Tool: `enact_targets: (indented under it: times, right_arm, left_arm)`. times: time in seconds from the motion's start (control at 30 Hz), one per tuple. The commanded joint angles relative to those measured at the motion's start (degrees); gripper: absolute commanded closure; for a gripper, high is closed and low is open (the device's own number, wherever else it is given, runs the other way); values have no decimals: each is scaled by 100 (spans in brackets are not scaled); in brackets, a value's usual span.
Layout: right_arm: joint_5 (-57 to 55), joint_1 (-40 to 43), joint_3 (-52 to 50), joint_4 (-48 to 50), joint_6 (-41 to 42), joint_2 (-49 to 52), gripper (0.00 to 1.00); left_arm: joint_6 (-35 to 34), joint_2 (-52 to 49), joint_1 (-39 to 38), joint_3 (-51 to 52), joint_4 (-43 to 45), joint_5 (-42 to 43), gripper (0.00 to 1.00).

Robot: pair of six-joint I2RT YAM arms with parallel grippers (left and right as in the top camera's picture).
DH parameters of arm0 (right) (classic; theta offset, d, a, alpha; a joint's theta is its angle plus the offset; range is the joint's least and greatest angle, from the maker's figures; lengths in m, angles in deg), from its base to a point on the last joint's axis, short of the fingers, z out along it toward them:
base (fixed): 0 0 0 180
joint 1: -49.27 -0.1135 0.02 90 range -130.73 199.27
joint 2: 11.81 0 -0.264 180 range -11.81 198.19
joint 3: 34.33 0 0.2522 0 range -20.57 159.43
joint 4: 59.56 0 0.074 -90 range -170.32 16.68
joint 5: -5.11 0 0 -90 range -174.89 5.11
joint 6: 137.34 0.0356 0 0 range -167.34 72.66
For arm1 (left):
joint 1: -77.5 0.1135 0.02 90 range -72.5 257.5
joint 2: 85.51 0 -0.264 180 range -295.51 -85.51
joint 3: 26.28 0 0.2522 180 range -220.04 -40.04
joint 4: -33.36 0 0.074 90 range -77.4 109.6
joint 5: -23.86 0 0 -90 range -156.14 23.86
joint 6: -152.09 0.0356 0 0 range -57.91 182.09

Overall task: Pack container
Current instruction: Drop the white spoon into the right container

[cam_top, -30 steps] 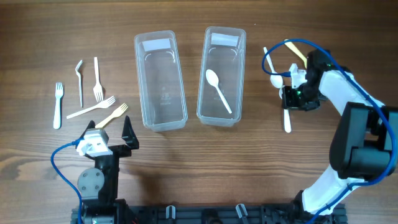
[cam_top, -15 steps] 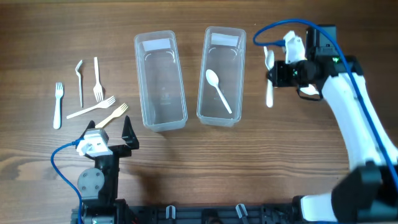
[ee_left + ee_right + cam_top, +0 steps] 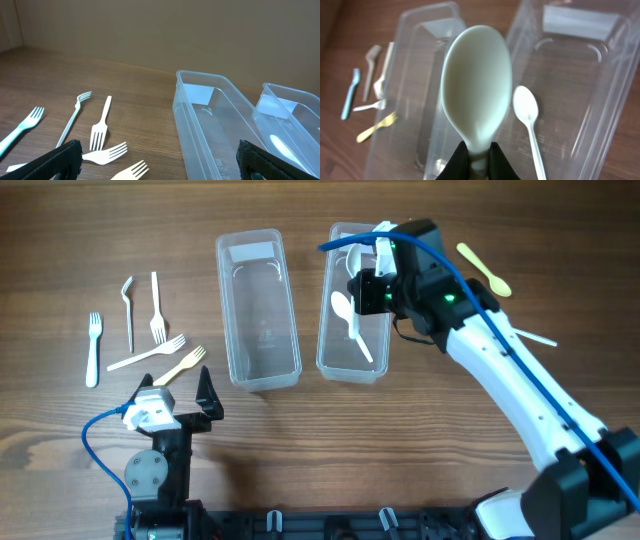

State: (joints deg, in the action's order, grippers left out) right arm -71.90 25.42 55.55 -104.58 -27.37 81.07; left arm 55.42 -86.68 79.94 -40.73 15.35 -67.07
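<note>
Two clear plastic containers stand side by side, the left one (image 3: pixel 258 310) empty, the right one (image 3: pixel 372 240) with a white spoon (image 3: pixel 352 327) lying in it. My right gripper (image 3: pixel 366 288) hovers over the right container, shut on another white spoon (image 3: pixel 477 85), whose bowl points forward in the right wrist view. There the fingertips (image 3: pixel 476 156) pinch the spoon's neck above the two containers. My left gripper (image 3: pixel 180 392) rests open and empty near the table's front edge, below the forks; its fingers (image 3: pixel 157 165) frame the left wrist view.
Several plastic forks lie left of the containers: a pale blue one (image 3: pixel 93 348), a grey one (image 3: pixel 128 310), two white ones (image 3: pixel 157 305) and a yellow one (image 3: pixel 181 366). A yellow spoon (image 3: pixel 486 268) and a white utensil (image 3: pixel 532 337) lie right of the containers.
My right arm has lifted the white spoon from the right side of the table and carried it left, over the right container. The left arm has not moved.
</note>
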Motion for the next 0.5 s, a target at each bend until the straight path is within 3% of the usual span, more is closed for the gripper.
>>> enact_targets:
  times: [0.0, 0.07, 0.1, 0.17, 0.3, 0.4, 0.47]
  right_arm:
    - [-229, -7, -11, 22, 114, 103, 71]
    - [-254, -7, -11, 52, 101, 101, 37]
    - [-271, 7, -11, 48, 98, 101, 30]
    - [-273, 85, -9, 39, 13, 74, 26]
    - [-546, 627, -4, -280, -256, -553, 27]
    - [-1432, 1322, -4, -1082, -702, -1150, 28]
    - [-2559, 1987, -4, -1906, -881, -1373, 16]
  left_arm:
    - [7, 24, 35, 33, 17, 48, 0]
    - [7, 24, 37, 33, 17, 48, 0]
    - [7, 24, 35, 33, 17, 48, 0]
    - [7, 26, 35, 33, 17, 48, 0]
    - [7, 24, 35, 33, 17, 48, 0]
    - [7, 24, 35, 33, 17, 48, 0]
    - [7, 24, 35, 33, 17, 48, 0]
